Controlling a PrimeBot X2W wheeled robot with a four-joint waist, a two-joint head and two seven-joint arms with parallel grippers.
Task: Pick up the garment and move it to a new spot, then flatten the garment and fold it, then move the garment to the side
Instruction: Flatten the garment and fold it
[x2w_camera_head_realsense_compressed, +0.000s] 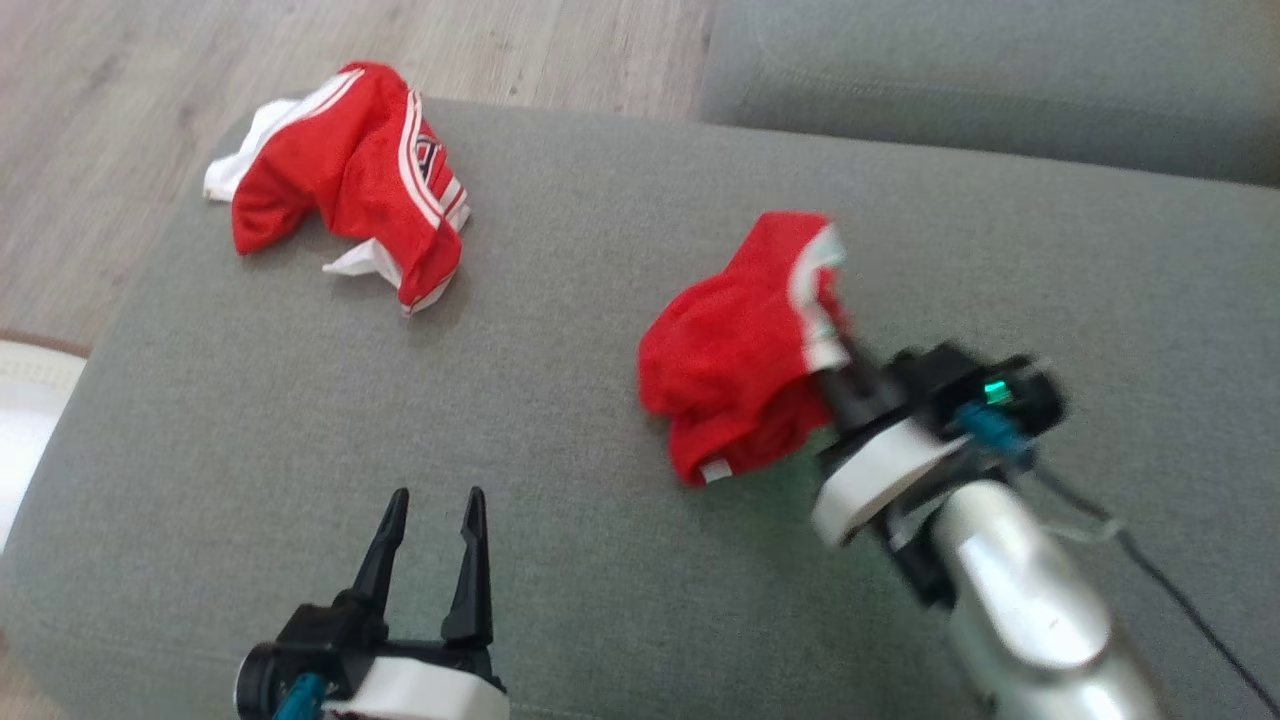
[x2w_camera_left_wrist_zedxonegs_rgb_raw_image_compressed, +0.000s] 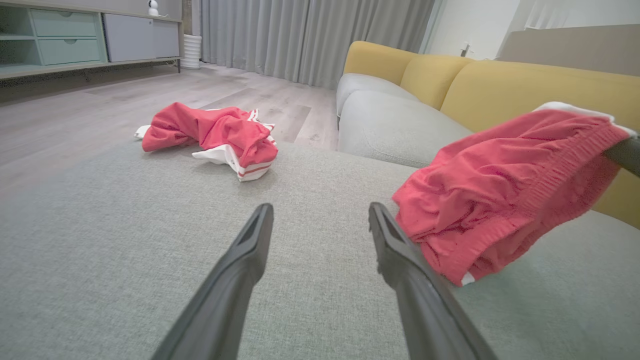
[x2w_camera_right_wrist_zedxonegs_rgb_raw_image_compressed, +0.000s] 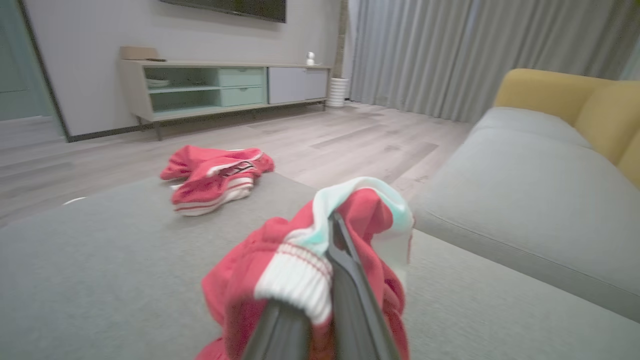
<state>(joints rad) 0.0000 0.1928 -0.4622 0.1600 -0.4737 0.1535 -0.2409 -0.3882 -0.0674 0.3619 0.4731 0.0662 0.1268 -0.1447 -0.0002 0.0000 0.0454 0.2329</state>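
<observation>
At far left a second red garment (x2w_camera_head_realsense_compressed: 350, 180) lies crumpled on the grey cushion (x2w_camera_head_realsense_compressed: 560, 560). Near left, the left tool (x2w_camera_head_realsense_compressed: 437, 500) hovers wide and empty, probably kept ready for flattening. To the right, the right tool (x2w_camera_head_realsense_compressed: 840, 370) is clamped on the garment (x2w_camera_head_realsense_compressed: 735, 345) at its white-trimmed edge, so it hangs bunched for carrying.

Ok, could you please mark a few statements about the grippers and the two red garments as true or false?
1. The right gripper is shut on the red garment on the right. True.
2. The left gripper holds cloth. False: it is open and empty.
3. The other red garment lies on the floor. False: it lies on the grey cushion, near its far left corner.
4. The two garments lie apart, not touching. True.
</observation>
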